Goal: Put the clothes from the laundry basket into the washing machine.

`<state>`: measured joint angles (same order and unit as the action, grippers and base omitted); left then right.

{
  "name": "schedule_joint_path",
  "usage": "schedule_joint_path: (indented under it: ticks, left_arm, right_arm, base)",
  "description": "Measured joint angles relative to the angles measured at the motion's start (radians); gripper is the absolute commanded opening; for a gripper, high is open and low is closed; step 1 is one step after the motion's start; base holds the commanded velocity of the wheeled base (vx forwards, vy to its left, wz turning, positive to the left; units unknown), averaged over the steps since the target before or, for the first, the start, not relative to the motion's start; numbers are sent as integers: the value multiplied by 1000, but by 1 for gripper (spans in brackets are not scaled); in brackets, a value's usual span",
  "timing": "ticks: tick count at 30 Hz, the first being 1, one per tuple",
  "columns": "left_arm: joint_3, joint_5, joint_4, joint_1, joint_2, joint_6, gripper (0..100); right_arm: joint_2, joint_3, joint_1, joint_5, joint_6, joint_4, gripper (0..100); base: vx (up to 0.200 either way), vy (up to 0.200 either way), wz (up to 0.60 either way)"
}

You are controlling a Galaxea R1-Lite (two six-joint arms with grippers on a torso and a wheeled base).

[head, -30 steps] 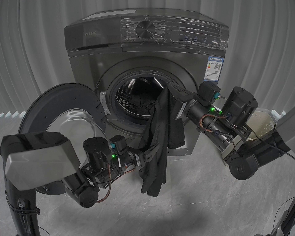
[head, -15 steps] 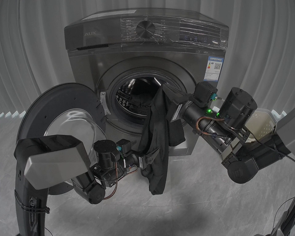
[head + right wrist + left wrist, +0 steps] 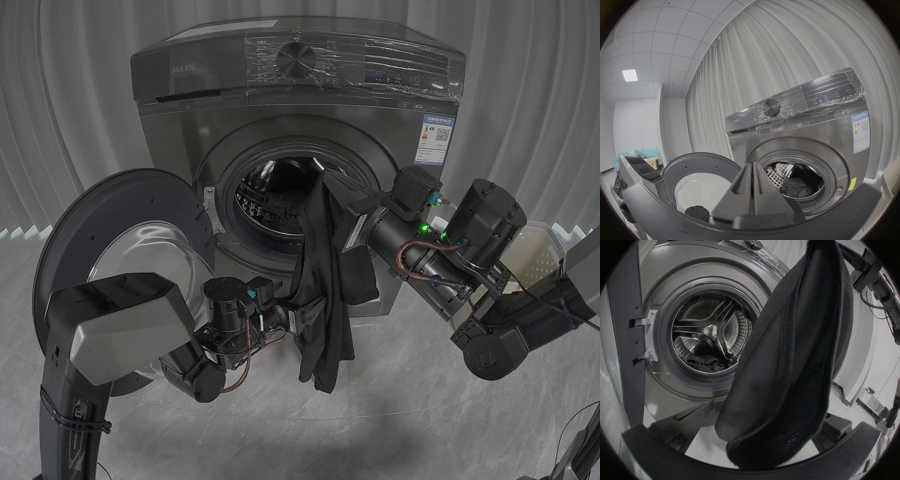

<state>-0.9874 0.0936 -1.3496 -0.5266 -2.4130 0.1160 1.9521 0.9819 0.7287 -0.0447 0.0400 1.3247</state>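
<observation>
L end effector [image 3: 309, 310], spread, shifted twd washer [image 3: 187, 131]; R end effector [image 3: 331, 182] pinching garment [image 3: 325, 281].

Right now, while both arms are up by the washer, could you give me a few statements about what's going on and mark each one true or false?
1. The washing machine door stands open. True.
2. The drum is empty. False: dark clothing lies at its bottom.
3. The black garment hangs in front of the opening, gripped at its top by the right end effector. True.
4. The laundry basket stands on the robot's left. False: it is on the right, behind the right arm.
</observation>
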Motion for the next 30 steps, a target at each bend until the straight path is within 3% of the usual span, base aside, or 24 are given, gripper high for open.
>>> schedule_joint_path:
  ticks: [7, 16, 30]
  left_arm:
    - [-33, 0, -21, -6, -24, 0, 0]
    - [68, 13, -110, -18, 12, 0, 0]
    - [322, 165, -200, -66, 240, 17, 0]
  right_arm:
    - [0, 0, -10, 0, 2, -1, 0]
    - [7, 25, -43, 2, 11, -9, 0]
    - [107, 116, -102, 3, 99, -44, 0]
  base:
    - [0, 0, 0]
    - [0, 0, 0]
    - [0, 0, 0]
